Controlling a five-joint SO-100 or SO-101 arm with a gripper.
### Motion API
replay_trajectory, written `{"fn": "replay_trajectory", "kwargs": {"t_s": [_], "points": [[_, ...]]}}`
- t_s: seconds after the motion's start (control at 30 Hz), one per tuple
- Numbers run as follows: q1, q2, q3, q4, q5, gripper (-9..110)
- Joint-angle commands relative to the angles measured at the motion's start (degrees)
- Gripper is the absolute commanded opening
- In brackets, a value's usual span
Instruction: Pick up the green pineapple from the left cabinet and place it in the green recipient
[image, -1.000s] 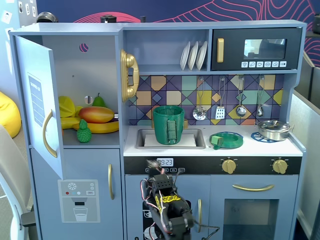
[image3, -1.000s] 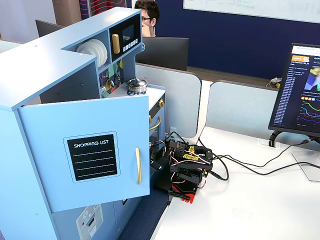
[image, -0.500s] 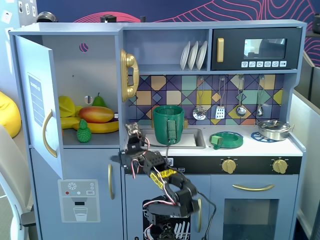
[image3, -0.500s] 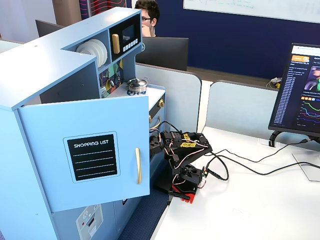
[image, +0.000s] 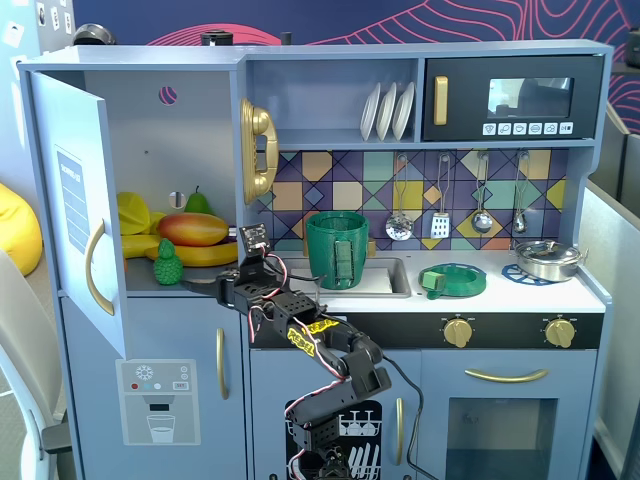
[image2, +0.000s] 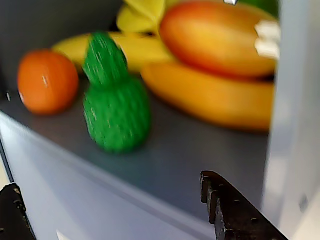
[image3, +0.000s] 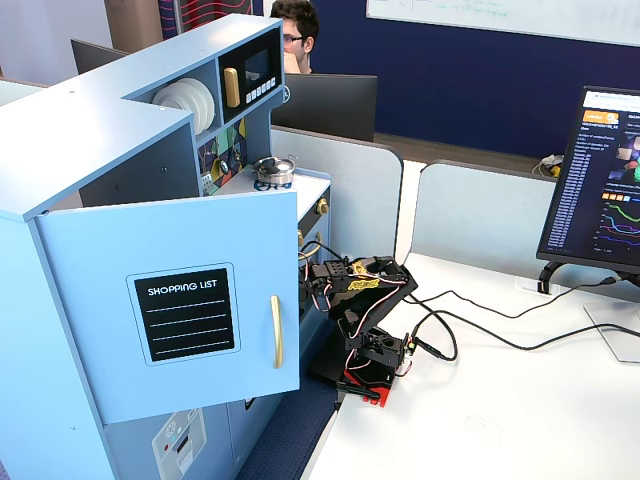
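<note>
The green pineapple stands upright near the front edge of the shelf in the open left cabinet. In the wrist view it is ahead and slightly left of centre, blurred. My gripper reaches in at the shelf's front edge, just right of and below the pineapple, without touching it. In the wrist view the gripper is open and empty, with one black fingertip at lower right and the other at the lower left corner. The green recipient stands in the sink.
A mango, bananas, a pear and an orange fruit crowd the shelf behind the pineapple. The cabinet door hangs open at the left. A flat green dish and a small steel pot sit on the counter.
</note>
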Motion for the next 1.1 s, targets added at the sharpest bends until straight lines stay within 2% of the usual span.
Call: {"fn": "replay_trajectory", "kwargs": {"t_s": [0.0,0.17,0.53,1.07], "points": [[-0.7,-3.3,-5.2,-6.0,0.9,42],[-0.7,-6.2,-5.6,-6.3,3.3,46],[-0.8,-15.0,-12.2,-6.8,1.1,54],[-1.1,-29.9,-23.2,-13.4,-1.8,52]]}}
